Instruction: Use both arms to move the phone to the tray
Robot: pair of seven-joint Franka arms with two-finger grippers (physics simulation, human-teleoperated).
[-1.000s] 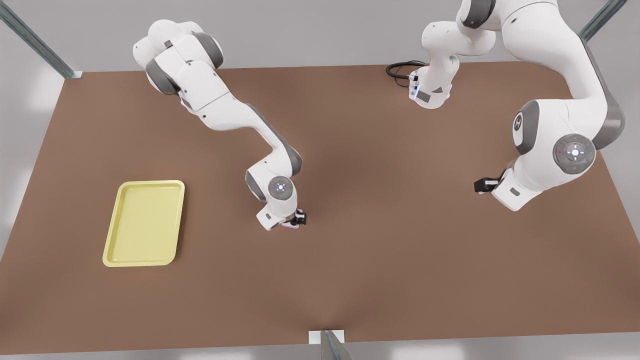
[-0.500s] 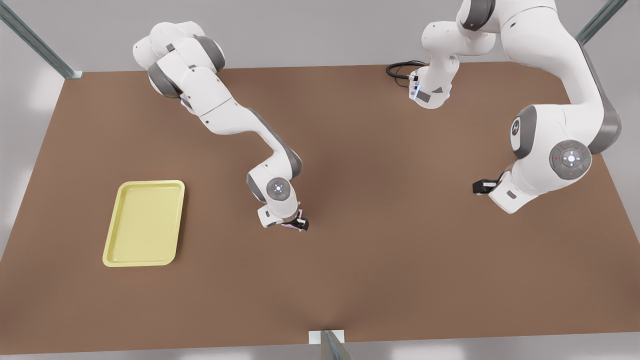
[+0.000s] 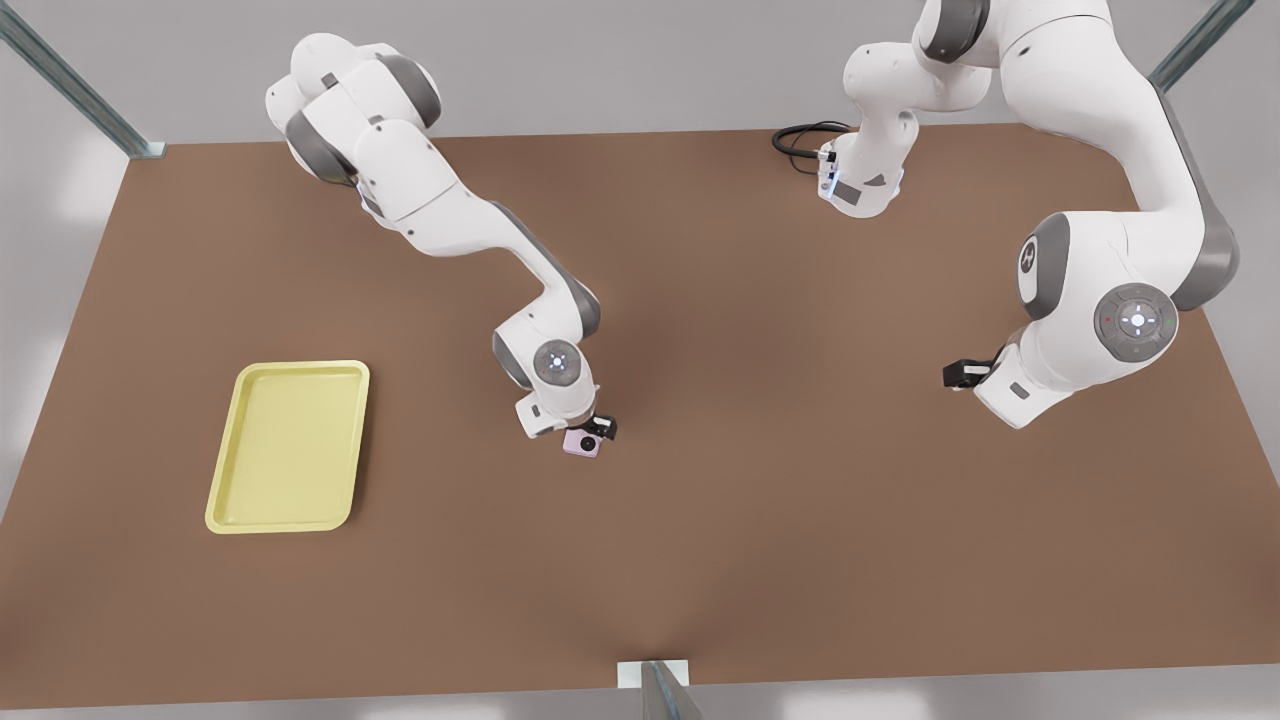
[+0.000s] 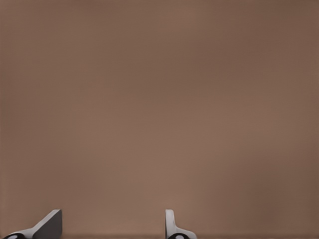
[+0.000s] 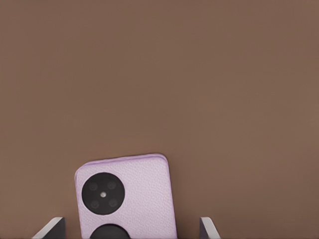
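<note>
Right wrist view: right pincer (image 5: 132,228) fingers wide, straddling phone (image 5: 124,196).

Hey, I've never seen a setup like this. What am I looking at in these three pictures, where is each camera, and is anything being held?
These are two white robot arms in a computer simulation, over a brown table. The wide picture is taken from above. The other two come from cameras on each arm's wrist. The right hand hangs over a pale pink phone, with its fingers open on either side and not gripping it. The left hand waits open over bare table. A yellow tray lies apart, toward the front view's left. Nothing is held.
</note>
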